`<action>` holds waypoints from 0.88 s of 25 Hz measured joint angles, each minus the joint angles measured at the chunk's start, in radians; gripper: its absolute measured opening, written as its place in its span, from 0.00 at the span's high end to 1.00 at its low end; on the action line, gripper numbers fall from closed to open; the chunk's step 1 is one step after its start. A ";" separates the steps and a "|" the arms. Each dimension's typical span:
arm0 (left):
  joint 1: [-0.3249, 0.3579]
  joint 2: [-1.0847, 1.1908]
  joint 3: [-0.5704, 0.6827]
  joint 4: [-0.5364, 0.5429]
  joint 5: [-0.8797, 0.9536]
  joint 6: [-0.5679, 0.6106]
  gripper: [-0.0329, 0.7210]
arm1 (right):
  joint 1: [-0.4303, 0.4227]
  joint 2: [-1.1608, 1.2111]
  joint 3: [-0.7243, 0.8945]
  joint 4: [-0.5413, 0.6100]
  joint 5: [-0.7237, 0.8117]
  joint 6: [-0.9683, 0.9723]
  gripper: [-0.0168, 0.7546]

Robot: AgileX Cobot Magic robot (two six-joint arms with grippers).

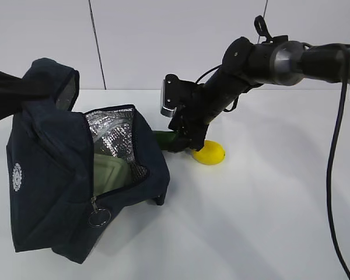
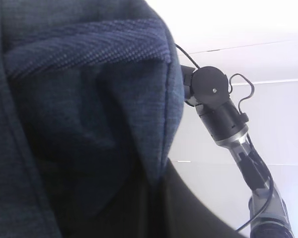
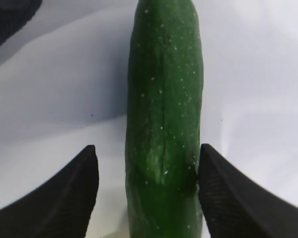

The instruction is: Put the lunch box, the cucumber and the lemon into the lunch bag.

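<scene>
The navy lunch bag stands open at the left, its silver lining showing. The lunch box with its sage-green lid sits inside it. My left gripper is shut on the bag's raised flap; the left wrist view shows mostly navy fabric. The cucumber lies on the table between my right gripper's open jaws. The right finger touches it and the left finger stands apart. In the exterior view the right gripper is down over the cucumber, with the lemon just to its right.
The white table runs to the front and right. The bag's zipper ring pull hangs at its front corner. The right arm reaches in from the upper right. A black cable hangs at the right.
</scene>
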 joint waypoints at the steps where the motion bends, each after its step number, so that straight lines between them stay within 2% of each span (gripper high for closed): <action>1: 0.000 0.000 0.000 0.000 0.001 0.000 0.97 | 0.000 0.000 0.000 0.003 0.000 0.000 0.35; 22: 0.000 0.000 0.000 0.000 0.014 0.000 0.97 | 0.000 0.030 -0.006 0.025 0.009 0.020 0.36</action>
